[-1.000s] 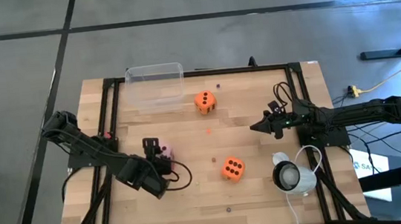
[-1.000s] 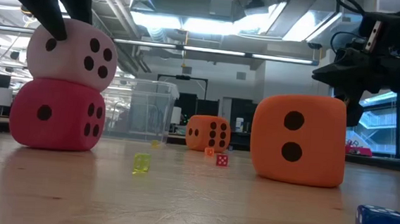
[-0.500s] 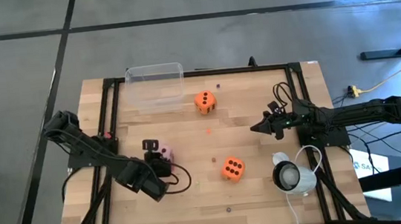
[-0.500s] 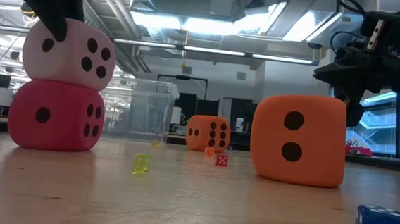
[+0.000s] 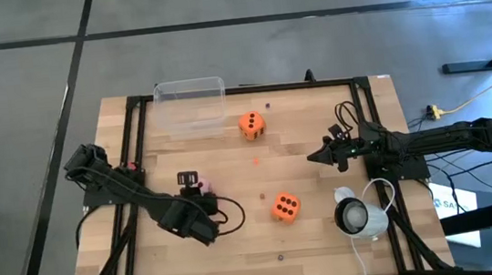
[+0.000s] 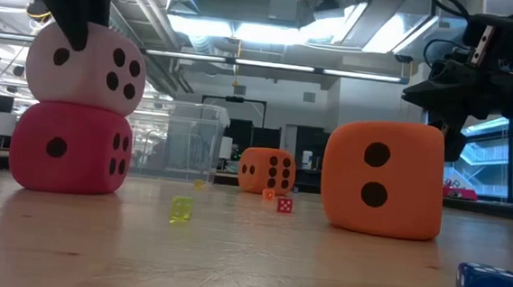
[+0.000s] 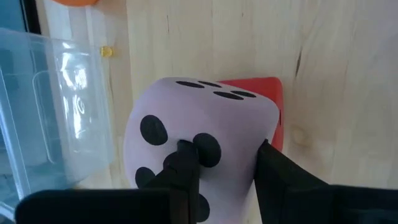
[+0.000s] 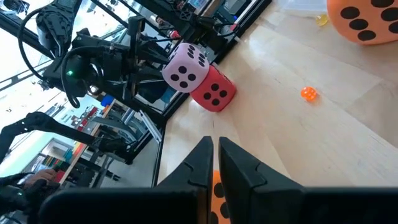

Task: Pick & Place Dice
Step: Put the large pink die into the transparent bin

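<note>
4 large dice show: 1 pale pink die (image 6: 83, 66) stacked on 1 red die (image 6: 71, 147) near the table's (image 5: 329, 229) left edge, plus 2 orange dice (image 5: 284, 207), well apart mid-table. The left gripper (image 7: 217, 163) reaches down, clenched on the pink die's top. The right gripper (image 5: 312, 156) hovers closed and empty near the right edge. 1 clear bin (image 5: 190, 102) sits at the far edge.

The left gripper (image 5: 198, 190) now sits closed on the pale pink die (image 6: 84, 66), where a second ago its fingers stood wide. That die rests slightly further left atop the red die (image 6: 71, 147), and the arm's wrist has risen slightly.
</note>
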You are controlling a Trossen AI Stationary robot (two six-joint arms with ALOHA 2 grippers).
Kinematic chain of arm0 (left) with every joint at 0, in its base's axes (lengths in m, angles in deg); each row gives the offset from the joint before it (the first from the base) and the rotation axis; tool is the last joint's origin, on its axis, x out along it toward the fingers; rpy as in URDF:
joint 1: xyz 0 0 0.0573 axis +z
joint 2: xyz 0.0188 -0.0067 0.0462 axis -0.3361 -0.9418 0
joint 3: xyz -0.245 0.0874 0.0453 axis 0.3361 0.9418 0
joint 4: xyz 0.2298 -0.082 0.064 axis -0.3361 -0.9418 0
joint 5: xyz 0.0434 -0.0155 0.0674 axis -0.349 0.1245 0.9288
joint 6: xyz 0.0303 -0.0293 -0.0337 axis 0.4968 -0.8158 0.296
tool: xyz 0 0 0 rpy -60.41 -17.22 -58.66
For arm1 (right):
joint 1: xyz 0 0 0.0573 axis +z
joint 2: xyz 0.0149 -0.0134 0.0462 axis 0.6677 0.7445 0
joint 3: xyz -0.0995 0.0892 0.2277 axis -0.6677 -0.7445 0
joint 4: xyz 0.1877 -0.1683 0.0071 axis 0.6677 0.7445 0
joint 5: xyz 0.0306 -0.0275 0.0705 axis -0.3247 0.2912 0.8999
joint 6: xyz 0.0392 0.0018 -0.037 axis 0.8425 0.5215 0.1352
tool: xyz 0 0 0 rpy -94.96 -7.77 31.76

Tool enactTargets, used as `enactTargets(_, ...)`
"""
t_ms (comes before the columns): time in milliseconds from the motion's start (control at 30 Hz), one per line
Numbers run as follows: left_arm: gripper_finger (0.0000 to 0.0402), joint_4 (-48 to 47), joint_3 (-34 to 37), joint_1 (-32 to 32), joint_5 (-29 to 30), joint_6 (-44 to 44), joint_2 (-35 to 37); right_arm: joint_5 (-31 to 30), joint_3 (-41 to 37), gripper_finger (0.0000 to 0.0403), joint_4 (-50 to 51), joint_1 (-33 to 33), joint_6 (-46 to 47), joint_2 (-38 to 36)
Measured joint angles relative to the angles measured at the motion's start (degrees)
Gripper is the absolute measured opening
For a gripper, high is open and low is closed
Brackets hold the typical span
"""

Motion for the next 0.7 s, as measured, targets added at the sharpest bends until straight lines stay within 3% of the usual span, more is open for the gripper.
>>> enactTargets(233,0.0077,-1.71,-4.05,-0.09,-1.98,-1.91,0.18,0.02,0.0,0.0027,-0.01,0.01,-0.13,0.0)
enactTargets(700,0.0025,-2.52,-6.88,-0.09,-0.03,-3.58,0.22,0.04,0.0,0.0027,-0.02,0.01,-0.13,0.0)
